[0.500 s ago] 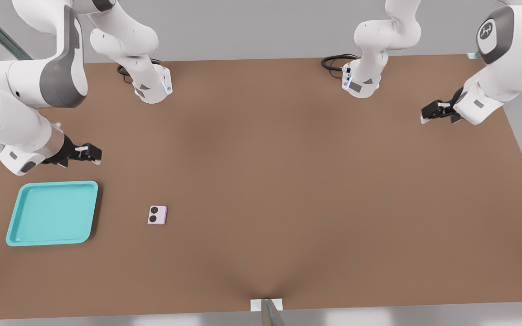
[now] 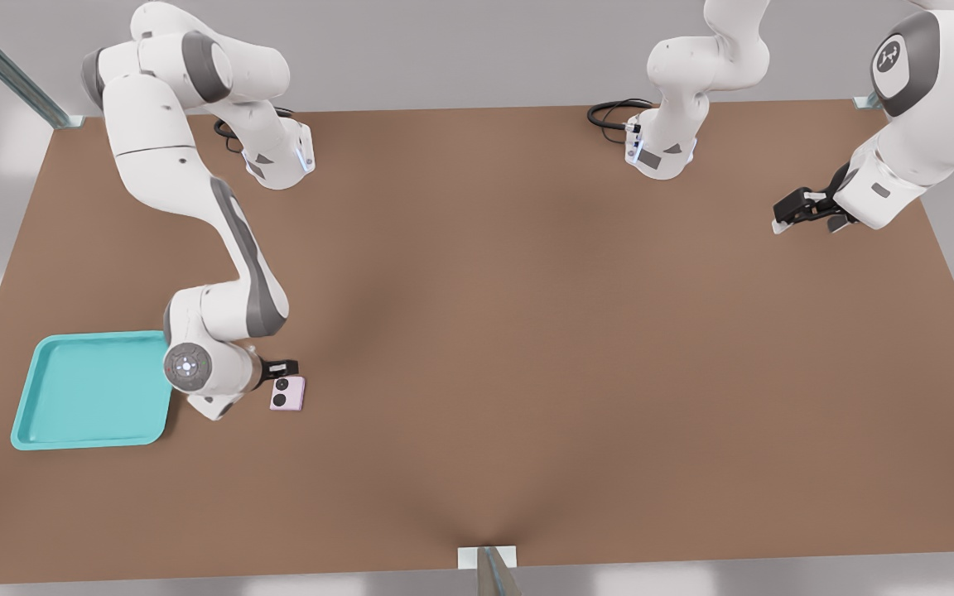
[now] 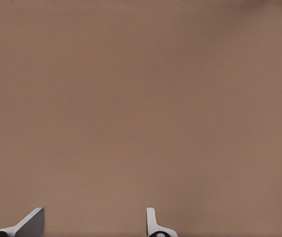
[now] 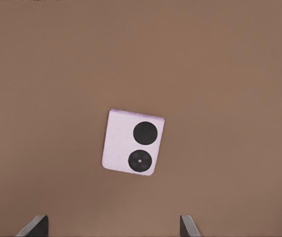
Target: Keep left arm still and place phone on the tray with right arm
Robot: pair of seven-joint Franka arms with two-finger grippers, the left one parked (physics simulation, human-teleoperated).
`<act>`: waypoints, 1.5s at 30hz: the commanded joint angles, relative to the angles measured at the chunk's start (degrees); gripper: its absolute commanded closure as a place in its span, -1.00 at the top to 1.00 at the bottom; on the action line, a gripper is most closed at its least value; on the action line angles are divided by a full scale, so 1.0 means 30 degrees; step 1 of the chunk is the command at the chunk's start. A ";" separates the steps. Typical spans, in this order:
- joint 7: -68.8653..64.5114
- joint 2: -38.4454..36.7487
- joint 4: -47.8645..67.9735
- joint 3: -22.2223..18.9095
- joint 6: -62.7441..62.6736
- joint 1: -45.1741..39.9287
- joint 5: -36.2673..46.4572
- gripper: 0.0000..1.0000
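The small pale pink square phone (image 2: 287,393) with two black lenses lies flat on the brown counter (image 2: 527,331), just beside the flat turquoise tray (image 2: 71,430). My black two-finger claw (image 2: 281,369) hangs open above it; I'd centre, square to its edges, then descend.

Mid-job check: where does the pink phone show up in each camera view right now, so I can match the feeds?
Front view: the phone lies flat on the brown table, just beside the front view's right of the tray, with the gripper right above it.
Right wrist view: the phone sits near the middle, between and beyond the open fingertips.
Left wrist view: not in it; only bare table.
Shared landmark: the phone's two black lenses.
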 commanded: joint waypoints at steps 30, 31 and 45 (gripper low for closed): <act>0.6216 0.1380 -0.3032 -0.0026 0.8203 -0.0146 -0.0057 0.57; 0.5982 0.0559 -0.3060 -0.0026 0.7381 -0.0263 -0.0086 0.57; -0.9252 -0.1698 -0.3998 -0.0055 0.5886 -0.9727 -0.0614 0.59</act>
